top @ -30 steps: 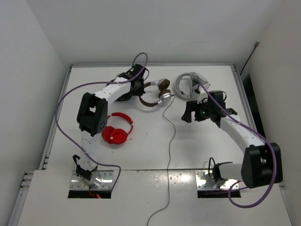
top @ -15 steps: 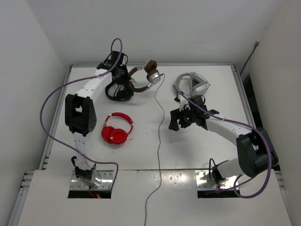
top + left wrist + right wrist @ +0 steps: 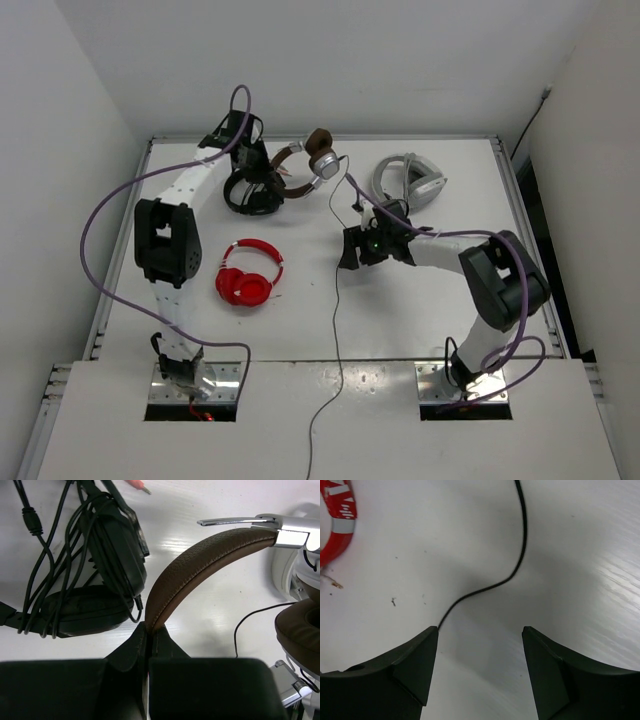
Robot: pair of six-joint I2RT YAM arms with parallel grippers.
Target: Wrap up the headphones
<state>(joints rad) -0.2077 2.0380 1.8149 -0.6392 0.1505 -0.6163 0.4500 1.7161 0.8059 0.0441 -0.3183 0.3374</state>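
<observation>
The headphones [image 3: 312,156], with brown headband and silver cups, hang at the back of the table from my left gripper [image 3: 265,168]. In the left wrist view that gripper [image 3: 148,630] is shut on the brown headband [image 3: 200,560], with a silver cup [image 3: 295,536] and a brown pad [image 3: 300,630] at the right. The thin black cable [image 3: 336,270] drops from the cup and runs down past the table's near edge. My right gripper [image 3: 352,252] is open, low over the table beside the cable. In the right wrist view [image 3: 480,630] the cable [image 3: 520,540] curves to its left fingertip [image 3: 422,655].
Black headphones [image 3: 250,195] with a bundled cable lie under the left gripper and show in the left wrist view [image 3: 85,605]. Red headphones [image 3: 248,277] lie left of centre, with their edge in the right wrist view [image 3: 340,525]. White-grey headphones [image 3: 410,180] lie at the back right.
My left gripper carried the brown headphones toward the back left, pulling the cable with them. My right gripper moved left and down to the cable.
</observation>
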